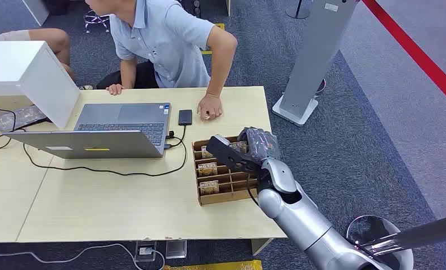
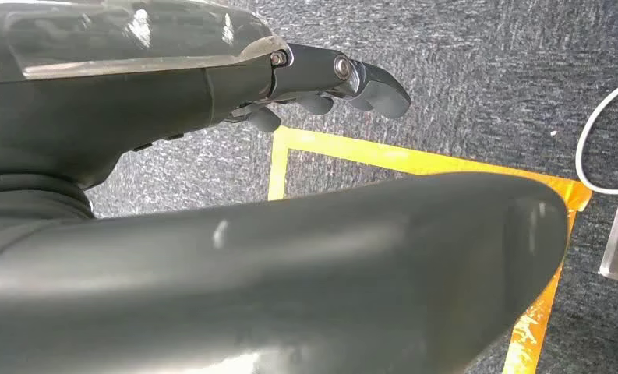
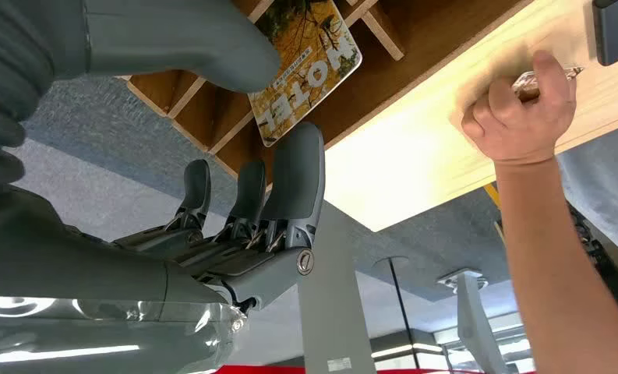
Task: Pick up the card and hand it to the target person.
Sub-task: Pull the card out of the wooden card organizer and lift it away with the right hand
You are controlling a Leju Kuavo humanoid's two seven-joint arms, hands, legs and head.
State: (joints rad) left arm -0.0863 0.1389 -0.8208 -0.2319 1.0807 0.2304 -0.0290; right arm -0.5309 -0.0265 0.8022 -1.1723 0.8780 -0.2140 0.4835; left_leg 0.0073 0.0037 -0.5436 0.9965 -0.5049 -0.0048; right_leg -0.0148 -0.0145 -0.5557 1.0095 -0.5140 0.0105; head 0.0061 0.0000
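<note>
On the pale wooden worktop, the open grey laptop sits left of the brown compartmented cardboard organizer, small black phone between them toward the far edge, a person's fist just right of it.

Silver arm, dark (perhaps grey) hand

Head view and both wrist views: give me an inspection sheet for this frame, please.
Surface: light wooden table.
Job's things: hotel cards in a cardboard divider box; one card below the right hand's thumb and fingers.
Clutter: open laptop, phone, white box.
Hands: right hand over the box; left hand hanging above carpet, holding nothing.
Cables: black cable across the table.
Surroundings: person leaning on the table, grey pillar.
</note>
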